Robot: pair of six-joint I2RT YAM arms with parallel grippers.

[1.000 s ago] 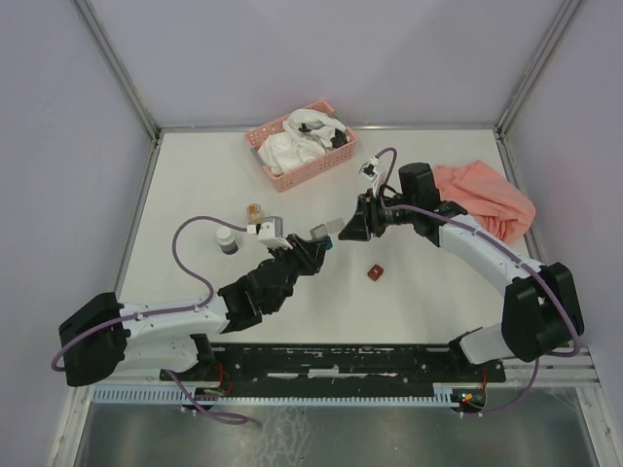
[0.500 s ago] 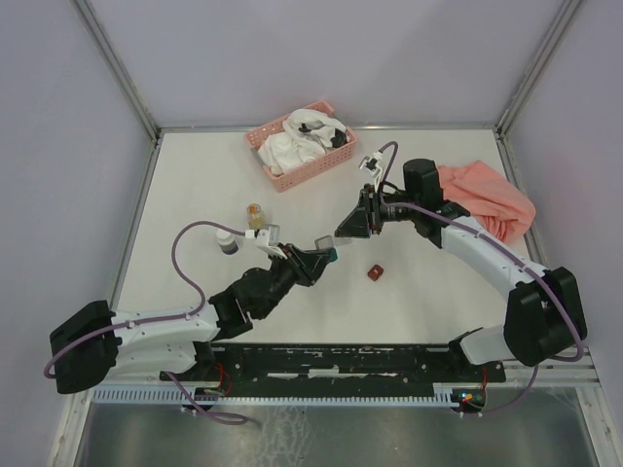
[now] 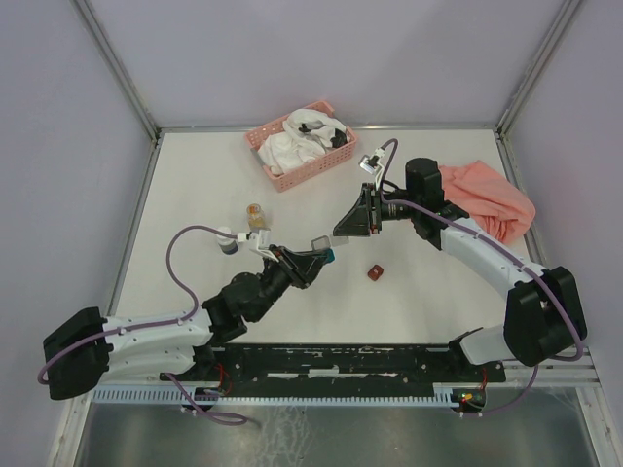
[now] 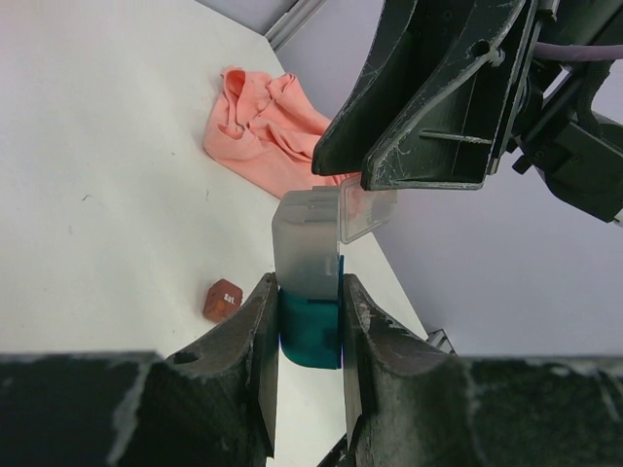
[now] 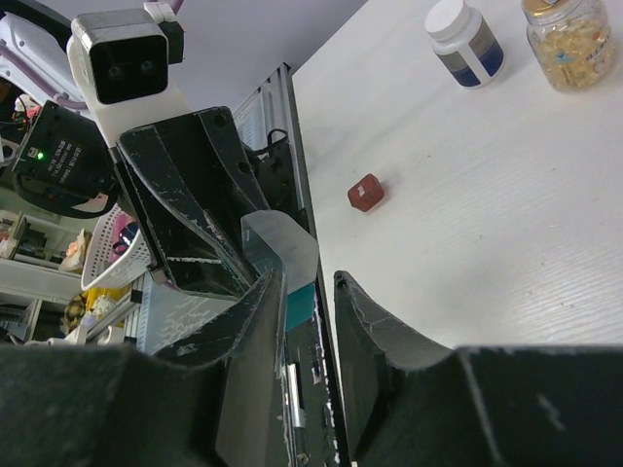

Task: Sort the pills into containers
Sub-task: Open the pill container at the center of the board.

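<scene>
over table centre: left gripper (image 3: 320, 255) clamped teal box (image 4: 310, 329), lid (image 4: 310, 241) up; right gripper (image 3: 339, 231) at 1 o'clock, fingers apart. likely opening step; next move needed pill jar (image 3: 255, 213).

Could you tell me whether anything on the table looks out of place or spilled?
A small dark red cube-shaped box lies alone mid-table, and a salmon-pink cloth sits crumpled at the right edge of the table. Nothing looks spilled.
</scene>
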